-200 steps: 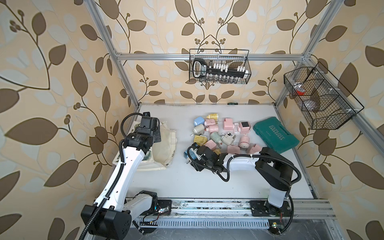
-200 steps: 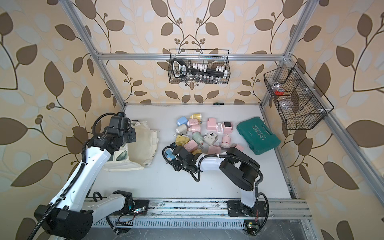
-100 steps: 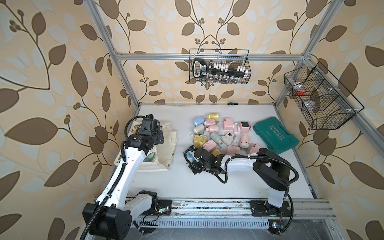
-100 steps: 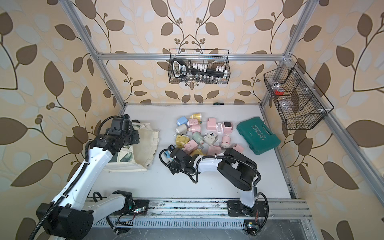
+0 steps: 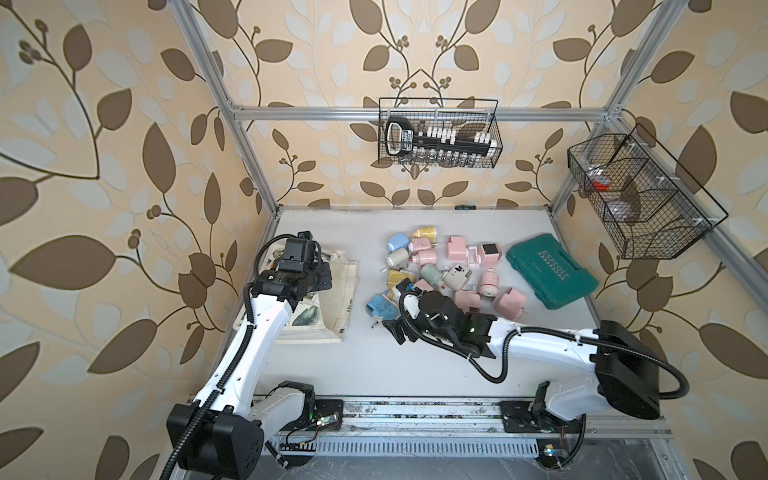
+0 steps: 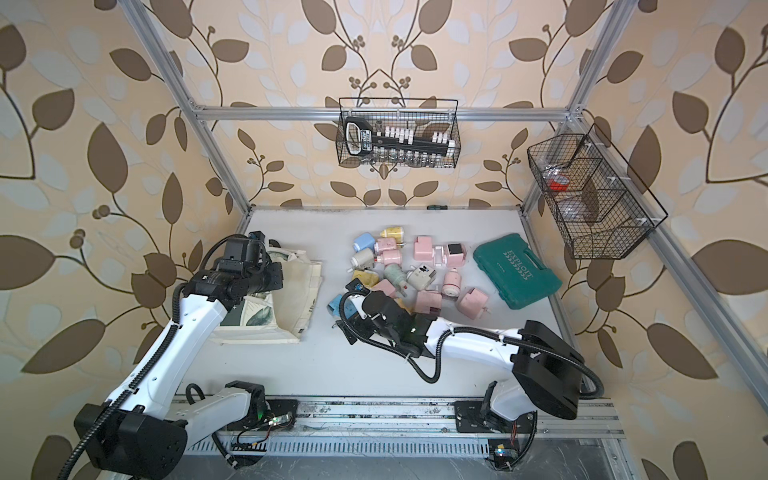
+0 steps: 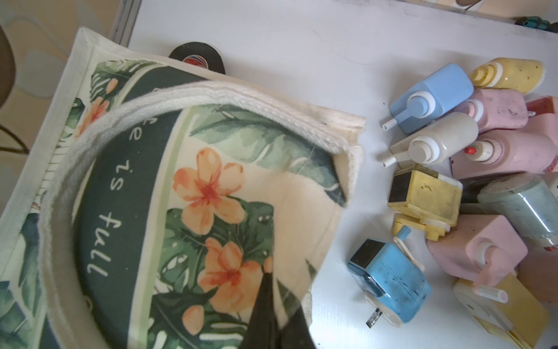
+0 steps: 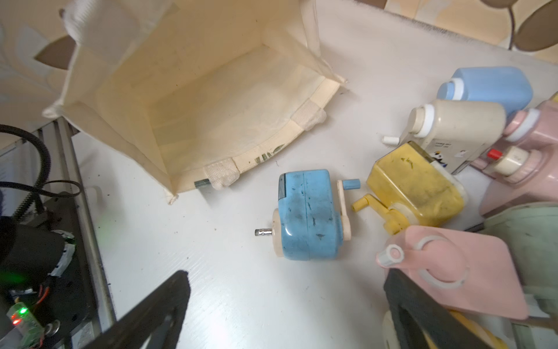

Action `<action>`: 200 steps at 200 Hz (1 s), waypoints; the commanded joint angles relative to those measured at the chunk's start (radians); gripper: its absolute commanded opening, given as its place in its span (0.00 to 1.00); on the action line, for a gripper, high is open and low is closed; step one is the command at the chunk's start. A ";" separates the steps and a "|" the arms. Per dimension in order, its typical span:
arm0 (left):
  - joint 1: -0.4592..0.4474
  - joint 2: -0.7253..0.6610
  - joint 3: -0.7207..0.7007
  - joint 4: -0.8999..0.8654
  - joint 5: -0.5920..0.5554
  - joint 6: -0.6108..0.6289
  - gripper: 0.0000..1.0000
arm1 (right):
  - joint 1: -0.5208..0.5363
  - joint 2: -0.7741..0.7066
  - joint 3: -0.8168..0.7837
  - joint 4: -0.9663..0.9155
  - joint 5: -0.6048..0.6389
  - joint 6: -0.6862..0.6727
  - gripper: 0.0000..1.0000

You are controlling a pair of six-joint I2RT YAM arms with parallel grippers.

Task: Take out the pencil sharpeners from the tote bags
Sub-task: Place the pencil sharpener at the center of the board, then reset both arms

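One tote bag (image 5: 332, 291), sixteen pencil sharpeners (image 5: 457, 266); left tool (image 7: 273, 317) clamps bag, right tool (image 8: 287, 305) apart.

The left hand (image 7: 271, 314) is cut off by the frame edge, and a black tape roll (image 7: 197, 59) beyond it hides partly behind the tote bag (image 7: 151, 181).

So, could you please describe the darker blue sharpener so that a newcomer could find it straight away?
Start at the tote bag lying at the table's left side, then look toward the pile of pastel pencil sharpeners in the middle. The darker blue sharpener lies alone on the pile's bag-side edge. Like the yellow one beside it, it is scuffed; it has a cream crank and a bare metal pin.
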 commanded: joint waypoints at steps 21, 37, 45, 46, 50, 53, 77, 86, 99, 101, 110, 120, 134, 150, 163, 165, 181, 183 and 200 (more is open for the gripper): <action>0.010 0.024 0.010 -0.009 0.140 0.001 0.18 | -0.049 -0.148 -0.094 -0.009 0.057 -0.020 1.00; 0.010 -0.005 0.020 -0.011 0.167 0.003 0.29 | -0.100 -0.203 -0.114 -0.035 0.039 0.003 1.00; 0.010 -0.037 0.011 0.008 0.169 0.003 0.41 | -0.136 -0.237 -0.131 -0.038 0.022 0.022 1.00; 0.010 -0.040 0.010 0.012 0.169 0.003 0.42 | -0.140 -0.241 -0.134 -0.038 0.019 0.024 1.00; 0.010 -0.057 0.004 0.021 0.171 0.003 0.46 | -0.157 -0.259 -0.143 -0.037 0.008 0.028 1.00; 0.010 -0.068 0.000 0.027 0.171 0.004 0.49 | -0.166 -0.272 -0.151 -0.037 0.002 0.028 1.00; 0.010 -0.141 0.004 0.023 0.166 0.000 0.59 | -0.215 -0.359 -0.177 -0.064 0.011 0.025 1.00; 0.009 -0.163 0.015 0.015 0.168 -0.003 0.81 | -0.228 -0.379 -0.179 -0.082 0.015 0.020 1.00; 0.010 -0.199 0.033 0.011 0.175 -0.009 0.84 | -0.247 -0.406 -0.179 -0.103 0.021 0.017 1.00; 0.010 -0.204 0.036 0.012 0.178 -0.010 0.84 | -0.249 -0.410 -0.179 -0.106 0.022 0.018 1.00; 0.010 -0.232 0.043 0.019 0.177 -0.016 0.84 | -0.256 -0.426 -0.182 -0.112 0.027 0.018 1.00; 0.010 -0.262 0.045 0.039 0.176 -0.021 0.84 | -0.260 -0.443 -0.183 -0.115 0.039 0.022 1.00; 0.010 -0.311 0.026 0.091 0.166 -0.028 0.85 | -0.263 -0.462 -0.185 -0.122 0.071 0.030 1.00; 0.010 -0.362 -0.026 0.178 0.145 -0.043 0.85 | -0.271 -0.479 -0.183 -0.134 0.106 0.032 1.00; 0.010 -0.400 -0.070 0.255 0.154 -0.038 0.85 | -0.277 -0.498 -0.182 -0.147 0.142 0.025 1.00; 0.010 -0.405 -0.077 0.269 0.154 -0.038 0.85 | -0.278 -0.501 -0.182 -0.150 0.147 0.026 1.00; 0.010 -0.447 -0.150 0.387 0.127 -0.049 0.92 | -0.290 -0.535 -0.191 -0.162 0.211 0.016 1.00; 0.010 -0.453 -0.158 0.404 0.120 -0.052 0.94 | -0.292 -0.539 -0.195 -0.162 0.220 0.014 1.00; 0.010 -0.478 -0.229 0.502 0.046 -0.078 0.99 | -0.321 -0.590 -0.221 -0.151 0.273 0.011 1.00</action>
